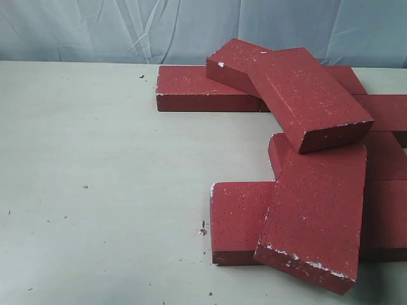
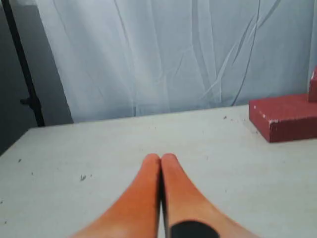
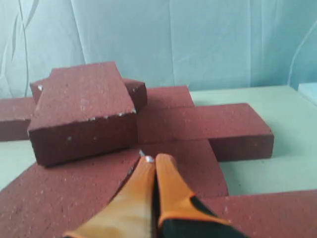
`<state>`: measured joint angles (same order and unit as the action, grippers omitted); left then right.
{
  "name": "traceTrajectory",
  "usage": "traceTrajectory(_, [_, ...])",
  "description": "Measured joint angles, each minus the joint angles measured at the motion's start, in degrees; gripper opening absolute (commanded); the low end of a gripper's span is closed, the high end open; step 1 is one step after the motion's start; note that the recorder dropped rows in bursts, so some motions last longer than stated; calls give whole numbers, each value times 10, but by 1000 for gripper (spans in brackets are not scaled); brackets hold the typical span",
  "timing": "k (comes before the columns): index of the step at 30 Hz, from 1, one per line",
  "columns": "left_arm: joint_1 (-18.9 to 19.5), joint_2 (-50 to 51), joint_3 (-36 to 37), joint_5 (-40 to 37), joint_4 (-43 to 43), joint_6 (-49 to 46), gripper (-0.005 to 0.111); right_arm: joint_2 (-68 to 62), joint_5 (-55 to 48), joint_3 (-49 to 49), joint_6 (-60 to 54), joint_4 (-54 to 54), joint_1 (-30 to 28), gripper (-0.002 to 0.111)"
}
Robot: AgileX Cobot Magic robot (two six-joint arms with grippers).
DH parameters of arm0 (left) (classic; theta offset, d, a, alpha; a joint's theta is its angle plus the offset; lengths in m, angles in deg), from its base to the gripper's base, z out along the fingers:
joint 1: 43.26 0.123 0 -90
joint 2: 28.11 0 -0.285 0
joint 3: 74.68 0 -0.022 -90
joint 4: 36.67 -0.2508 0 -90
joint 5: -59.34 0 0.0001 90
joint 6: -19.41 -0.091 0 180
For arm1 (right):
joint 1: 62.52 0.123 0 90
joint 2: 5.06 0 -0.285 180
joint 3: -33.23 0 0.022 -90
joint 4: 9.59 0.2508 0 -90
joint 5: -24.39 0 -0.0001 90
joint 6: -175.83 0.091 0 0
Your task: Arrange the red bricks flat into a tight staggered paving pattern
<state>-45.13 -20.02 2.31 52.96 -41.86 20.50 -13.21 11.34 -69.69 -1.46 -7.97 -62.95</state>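
Several red bricks lie in a loose heap at the right of the table. One tilted brick (image 1: 310, 98) rests across others at the back, and a second tilted brick (image 1: 317, 216) leans on a flat brick (image 1: 238, 219) in front. A flat brick (image 1: 200, 89) lies at the back left. Neither gripper shows in the exterior view. My left gripper (image 2: 161, 157) is shut and empty over bare table, with a brick (image 2: 285, 116) far off to one side. My right gripper (image 3: 155, 159) is shut and empty, tips held high, short of the bricks.
The pale table (image 1: 95, 190) spreads bare across the left, dotted with small dark crumbs (image 1: 203, 230). A wrinkled pale-blue curtain (image 1: 127, 28) hangs behind the table. A black stand pole (image 2: 22, 64) shows at the edge of the left wrist view.
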Motion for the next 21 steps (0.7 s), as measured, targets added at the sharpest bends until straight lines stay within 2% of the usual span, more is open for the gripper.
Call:
traceTrajectory(2, [0, 0, 0, 39, 18, 0, 0, 0, 43, 0, 0, 0, 0, -1])
traceTrajectory(7, [0, 0, 0, 89, 146, 1, 0, 0, 177, 0, 3, 1, 0, -1])
traceTrajectory(11, [0, -1, 0, 145, 218, 1, 0, 1, 276, 0, 88, 28, 0, -1])
traceTrajectory(12, [0, -1, 0, 192, 240, 5, 0, 1, 307, 0, 109, 30, 0, -1])
traceTrajectory(14, [0, -1, 0, 259, 250, 29, 0, 1, 331, -2, 122, 30, 0, -1])
traceTrajectory(16, [0, -1, 0, 292, 254, 38, 0, -5, 332, -26, 126, 32, 0, -1])
traceTrajectory(21, [0, 55, -43, 298, 254, 40, 0, -74, 338, -106, 128, 32, 0, -1])
